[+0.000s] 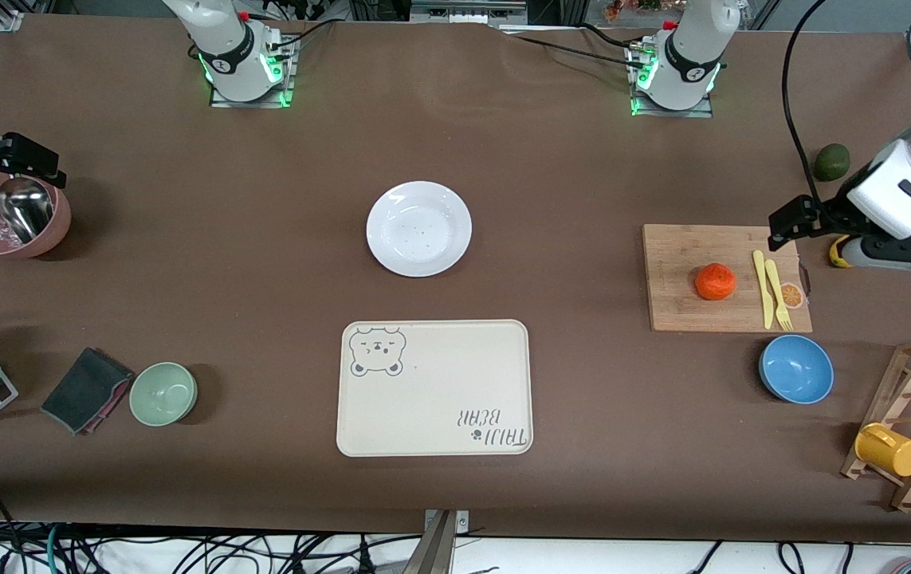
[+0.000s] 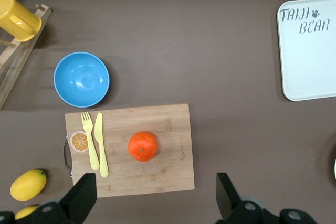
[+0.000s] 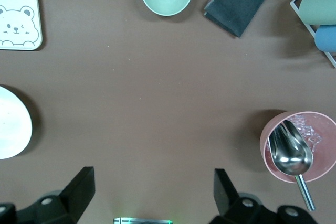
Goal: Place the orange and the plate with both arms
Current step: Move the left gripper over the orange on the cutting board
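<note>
The right tool (image 1: 1, 155) hangs with its fingers spread wide and nothing between them, over the pink bowl (image 1: 13, 223) and its steel scoop (image 1: 23, 209) at the right arm's end of the bench (image 1: 264, 263); it is well apart from anything it must carry.

The plate (image 1: 419, 228) lies flat at mid-bench, farther from the front camera than the bear tray (image 1: 434, 388); it looks stiff, glossy and breakable, and being flat on the cloth it offers only its shallow rim, so I judge a pinch across the rim edge is the one hold (a slippery one, likely to tilt).

The orange (image 1: 716, 281) sits on the cutting board (image 1: 726, 277), beside the yellow knife and fork (image 1: 772, 292); it is probably light, slightly yielding and inclined to roll, best taken across its widest part from above.

The left tool (image 1: 791, 221) stands wide and empty over the board's edge toward the left arm's end.

The left wrist view shows lemons (image 2: 28, 184) just off the board; the right wrist view shows crushed ice (image 3: 304, 129) in the pink bowl; only the front view shows the whole plate.
</note>
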Controlling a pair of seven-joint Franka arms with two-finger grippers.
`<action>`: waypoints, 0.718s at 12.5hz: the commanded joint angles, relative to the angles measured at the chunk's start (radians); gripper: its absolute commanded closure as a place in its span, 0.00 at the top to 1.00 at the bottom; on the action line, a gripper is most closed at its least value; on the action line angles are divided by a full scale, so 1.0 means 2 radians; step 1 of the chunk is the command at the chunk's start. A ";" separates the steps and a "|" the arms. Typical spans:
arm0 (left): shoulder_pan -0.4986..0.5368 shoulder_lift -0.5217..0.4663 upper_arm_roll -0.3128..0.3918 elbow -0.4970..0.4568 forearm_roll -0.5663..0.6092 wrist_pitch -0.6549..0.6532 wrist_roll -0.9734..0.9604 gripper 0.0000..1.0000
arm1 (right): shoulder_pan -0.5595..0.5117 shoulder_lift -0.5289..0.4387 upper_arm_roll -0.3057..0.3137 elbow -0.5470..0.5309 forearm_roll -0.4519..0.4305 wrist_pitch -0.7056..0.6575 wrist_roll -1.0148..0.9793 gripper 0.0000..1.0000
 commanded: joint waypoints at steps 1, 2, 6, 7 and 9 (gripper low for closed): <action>-0.007 -0.010 0.012 -0.007 -0.009 -0.012 0.005 1.00 | 0.000 0.004 0.001 0.009 -0.010 -0.007 -0.001 1.00; -0.007 -0.009 0.013 -0.006 -0.009 -0.013 0.004 1.00 | 0.000 0.005 0.001 0.009 -0.009 -0.010 0.000 1.00; -0.005 -0.009 0.014 -0.006 -0.008 -0.016 0.004 1.00 | -0.002 0.007 0.001 0.012 -0.003 -0.007 0.002 1.00; -0.005 -0.009 0.014 -0.006 -0.008 -0.021 0.005 1.00 | -0.003 0.011 0.001 0.012 -0.001 -0.007 0.001 1.00; -0.001 -0.009 0.014 -0.006 -0.007 -0.029 0.006 1.00 | -0.005 0.012 0.000 0.012 0.002 -0.011 -0.018 1.00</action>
